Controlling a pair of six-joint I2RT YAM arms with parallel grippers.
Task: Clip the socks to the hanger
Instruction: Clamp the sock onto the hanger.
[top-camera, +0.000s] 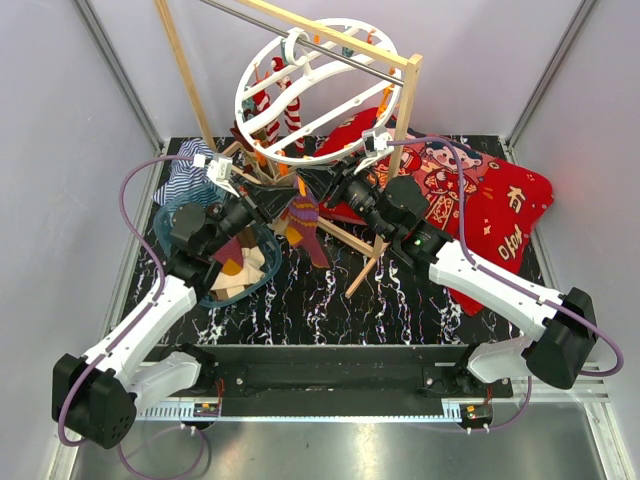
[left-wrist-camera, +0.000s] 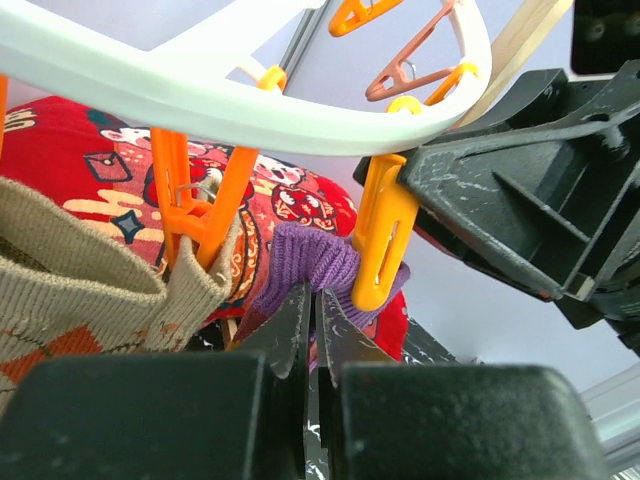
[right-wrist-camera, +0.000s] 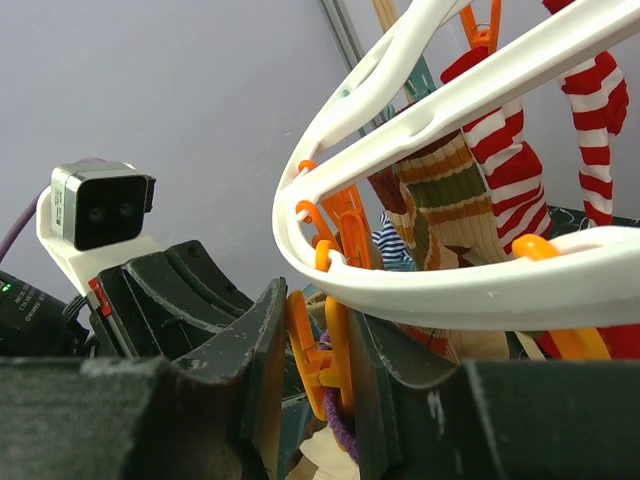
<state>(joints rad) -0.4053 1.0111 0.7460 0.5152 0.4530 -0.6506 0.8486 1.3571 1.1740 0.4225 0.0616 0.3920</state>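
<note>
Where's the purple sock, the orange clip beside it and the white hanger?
purple sock (left-wrist-camera: 305, 262): left wrist view, ribbed cuff.
orange clip (left-wrist-camera: 380, 235): left wrist view, body.
white hanger (left-wrist-camera: 200, 95): left wrist view, outer ring.

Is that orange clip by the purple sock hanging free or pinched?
Pinched: the right end effector grips the orange clip from both sides.

purple sock (left-wrist-camera: 300, 262): lower part hidden behind left fingers (left-wrist-camera: 290, 330) | hanger (left-wrist-camera: 200, 95): cut off at edges

Right gripper (right-wrist-camera: 318, 332) clamping orange clip (right-wrist-camera: 300, 345)
</note>
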